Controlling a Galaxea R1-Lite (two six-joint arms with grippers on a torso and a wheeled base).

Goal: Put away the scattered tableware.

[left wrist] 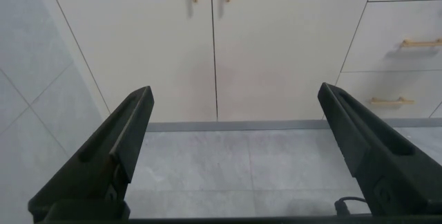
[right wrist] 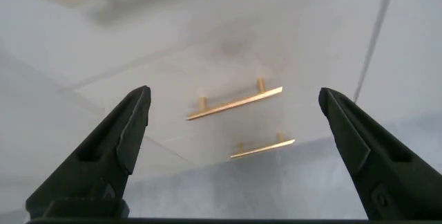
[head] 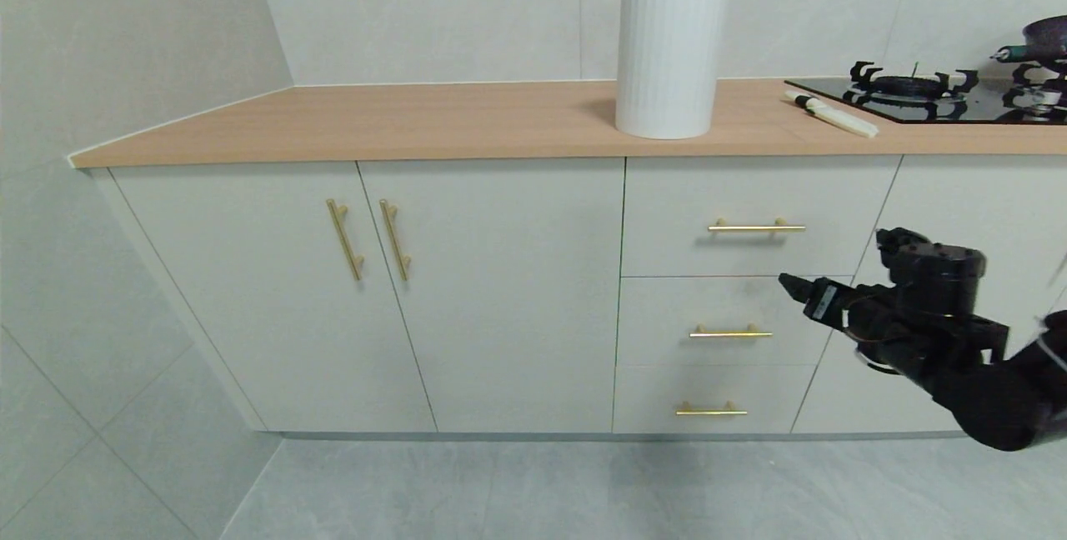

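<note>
Right gripper (head: 790,282) released, empty, 3 o'clock of middle drawer handle (head: 731,332). Left gripper (left wrist: 235,91) released, empty, facing cabinet doors (left wrist: 276,44). Utensil (head: 829,113) on countertop (head: 417,119).

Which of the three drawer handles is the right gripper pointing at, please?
The middle drawer's handle: in the right wrist view it lies between the right gripper's open fingers, unlike the top handle.
</note>
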